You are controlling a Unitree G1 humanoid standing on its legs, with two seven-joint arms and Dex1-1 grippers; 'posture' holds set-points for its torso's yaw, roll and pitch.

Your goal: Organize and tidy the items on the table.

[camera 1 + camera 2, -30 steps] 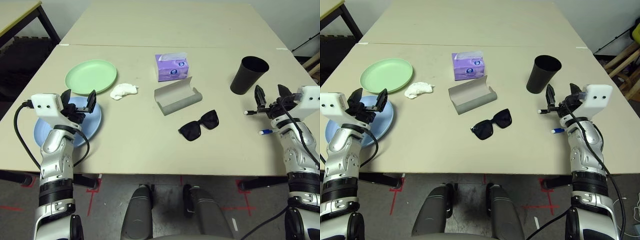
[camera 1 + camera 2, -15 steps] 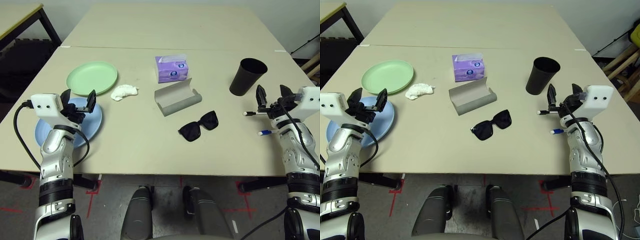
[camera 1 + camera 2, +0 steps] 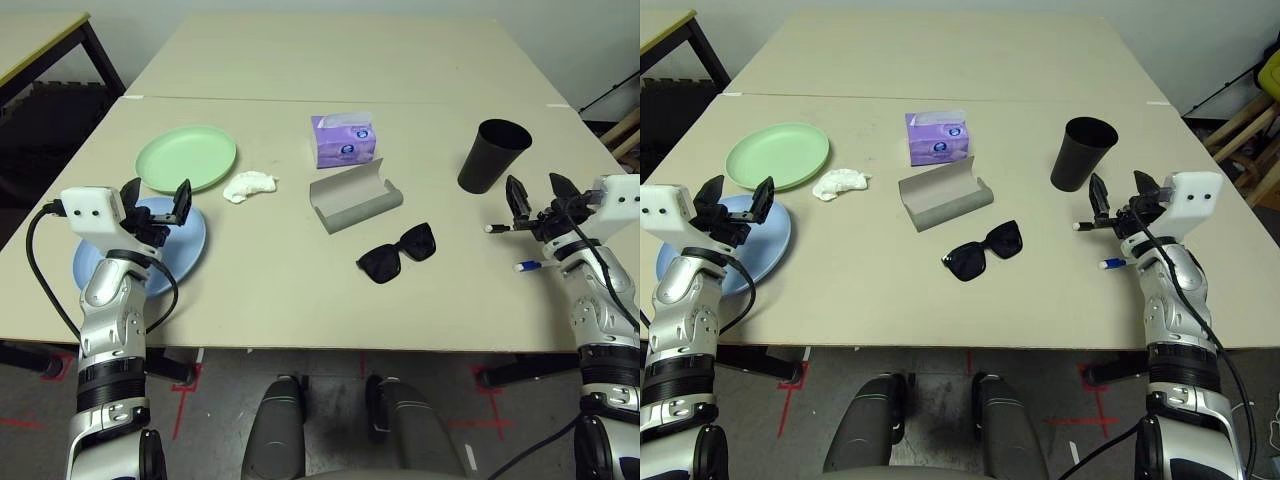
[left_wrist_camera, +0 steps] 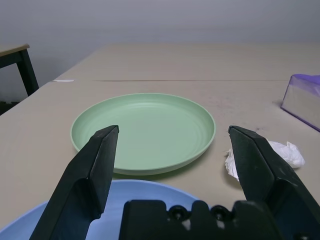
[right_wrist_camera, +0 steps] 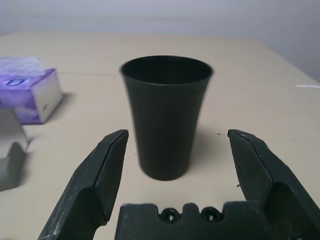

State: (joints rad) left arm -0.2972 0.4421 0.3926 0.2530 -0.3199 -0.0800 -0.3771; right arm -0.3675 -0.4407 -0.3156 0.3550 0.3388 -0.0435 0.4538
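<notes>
Your right claw (image 5: 172, 160) gapes wide and empty before the tall black plastic cup (image 5: 166, 112) – light, stiff, slick-walled, likely tippy – so pinch it mid-wall

Head stereo pair looking down over table (image 3: 300, 290), wrist cameras low, close, facing forward along fingers (image 4: 95, 170)

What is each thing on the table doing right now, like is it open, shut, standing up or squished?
Glasses case: open, empty.
Sunglasses: folded, lying flat.
Black cup: upright.
Tissue box: tissue sticking out.
Tissue: crumpled.
Green plate: flat, empty.
Blue plate: flat.
Pen: lying down.
Left tool: open.
Right tool: open.
</notes>
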